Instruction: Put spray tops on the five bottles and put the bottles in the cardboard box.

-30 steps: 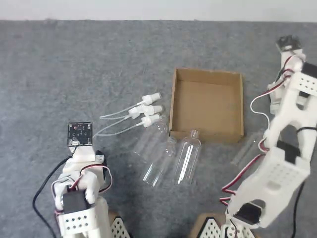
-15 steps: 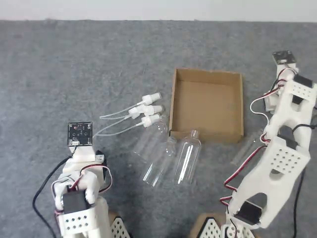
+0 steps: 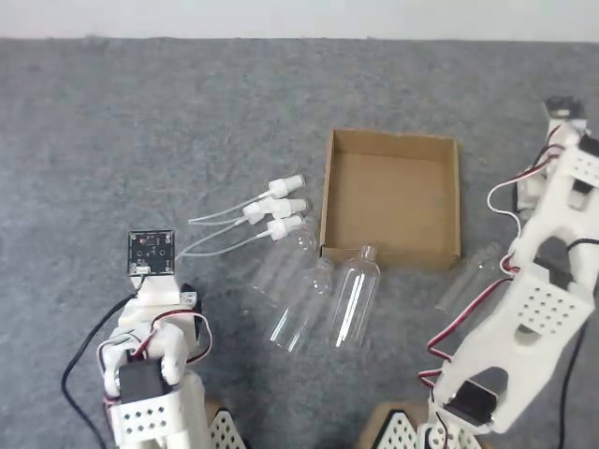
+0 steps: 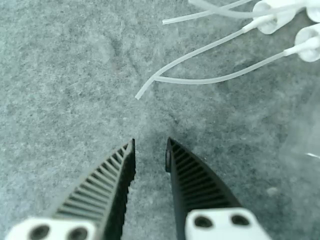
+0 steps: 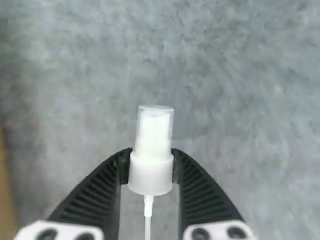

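Right claw [image 5: 150,151] is clamped on a white top [image 5: 154,125]. It pinches the top's collar from both sides, and the thin tube hangs back between the fingers. Grey mat [image 5: 240,75] lies under it.

Left claw [image 4: 150,145] has its fingers a little apart and holds nothing. It hangs low over the mat. Just ahead of it lie the thin tubes of four more tops [image 3: 281,208]. Their white heads sit farther off, bunched together.

Past those tops, three bottles [image 3: 353,297] lie on their sides close to each other, right by the near wall of the box [image 3: 390,137]. One more bottle [image 3: 466,278] lies near the right arm, on the far side of the box from the left claw. It is see-through and faint, so I think it is a bottle but I am not sure. That makes four bottles in sight by my count.

So the job has only just begun. No bottle wears a top yet, and no bottle is in the box. One top is picked up, and that is all. That top needs to go on a bottle, and the other tops on their bottles. Then every bottle must go in the box.
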`<state>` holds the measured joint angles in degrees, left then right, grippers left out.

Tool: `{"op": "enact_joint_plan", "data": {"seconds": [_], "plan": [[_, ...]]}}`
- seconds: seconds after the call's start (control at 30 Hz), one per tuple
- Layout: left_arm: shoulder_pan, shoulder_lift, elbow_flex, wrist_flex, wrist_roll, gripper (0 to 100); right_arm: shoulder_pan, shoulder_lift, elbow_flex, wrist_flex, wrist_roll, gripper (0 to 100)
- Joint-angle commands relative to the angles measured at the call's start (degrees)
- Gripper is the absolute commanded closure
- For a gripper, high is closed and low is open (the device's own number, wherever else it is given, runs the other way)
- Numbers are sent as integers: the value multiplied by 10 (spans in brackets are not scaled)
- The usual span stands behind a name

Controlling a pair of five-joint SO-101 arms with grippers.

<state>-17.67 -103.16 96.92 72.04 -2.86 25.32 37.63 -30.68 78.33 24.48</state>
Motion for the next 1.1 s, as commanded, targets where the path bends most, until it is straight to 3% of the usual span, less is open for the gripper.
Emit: {"op": "enact_joint_plan", "data": {"seconds": [0.0,0.13,0.27,0.53,0.77,1.07], "plan": [[-3,-11,-4,3,-5,913,5,-91,-65,86,-34,979],[-3,-11,-4,3,-5,913,-8,-150,-80,151,-69,979],[-3,-11,-4,3,-5,913,-77,-231,-81,228,-104,975],[-3,-11,-4,3,-5,913,-333,-366,-52,245,-236,978],[-3,-11,-4,3,-5,913,-551,-348,-20,208,-352,978],[-3,-11,-4,3,-5,913,-596,-255,40,77,-474,975]]}}
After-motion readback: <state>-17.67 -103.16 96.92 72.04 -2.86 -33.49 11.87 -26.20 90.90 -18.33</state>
